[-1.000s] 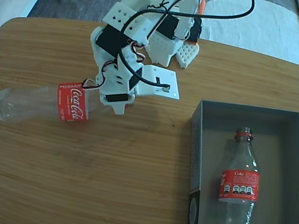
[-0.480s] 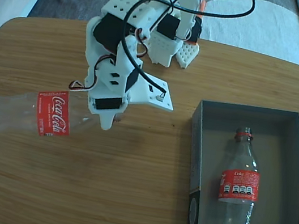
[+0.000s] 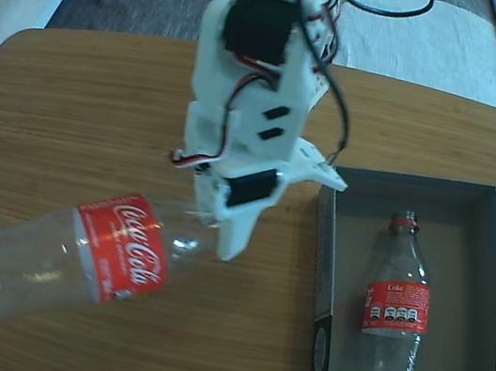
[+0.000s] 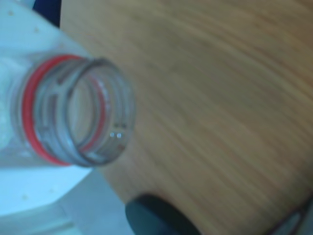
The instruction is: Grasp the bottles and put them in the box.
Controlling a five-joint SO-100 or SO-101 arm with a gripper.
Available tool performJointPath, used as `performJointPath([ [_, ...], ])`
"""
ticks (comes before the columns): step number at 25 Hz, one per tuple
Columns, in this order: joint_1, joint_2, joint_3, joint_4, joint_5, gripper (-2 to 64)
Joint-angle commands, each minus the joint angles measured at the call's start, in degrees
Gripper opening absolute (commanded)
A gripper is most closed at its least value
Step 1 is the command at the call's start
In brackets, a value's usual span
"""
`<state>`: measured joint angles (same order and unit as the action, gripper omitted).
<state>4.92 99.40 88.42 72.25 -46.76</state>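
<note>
Main risk: long bottle [image 3: 75, 252] hung from my gripper [image 3: 212, 227] by the neck alone, body trailing left and low in the fixed view, apparently clear of the table [image 3: 72, 99]. Judged the weight far from the grip could twist it loose, or its base could clip the box [image 3: 327, 256] wall on the way over. Gripper was clamped on the neck; wrist view showed the open mouth [image 4: 78, 110] and red ring, blurred. Box held the second bottle [image 3: 392, 333], lying lengthwise, neck toward the far wall. Room beside it looked tight.
</note>
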Motion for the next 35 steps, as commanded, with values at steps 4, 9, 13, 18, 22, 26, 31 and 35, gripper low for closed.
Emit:
performJointPath([
  [4,-12.48,0.62,-9.23,3.08,0.44,-0.3],
  [9,-22.32,0.70,-10.46,2.20,0.53,-0.3],
  [13,-29.00,1.05,-10.46,2.20,0.53,-0.3],
  [18,-34.37,1.14,-10.46,2.11,0.62,-0.3],
  [22,-37.88,0.70,-10.55,0.79,0.53,-0.3],
  [26,-42.54,0.00,-11.87,-1.32,0.62,-0.3],
  [31,-45.70,-4.22,-14.77,-2.29,0.62,-0.3],
  [35,-48.78,-7.73,-18.81,-2.20,0.62,-0.3],
])
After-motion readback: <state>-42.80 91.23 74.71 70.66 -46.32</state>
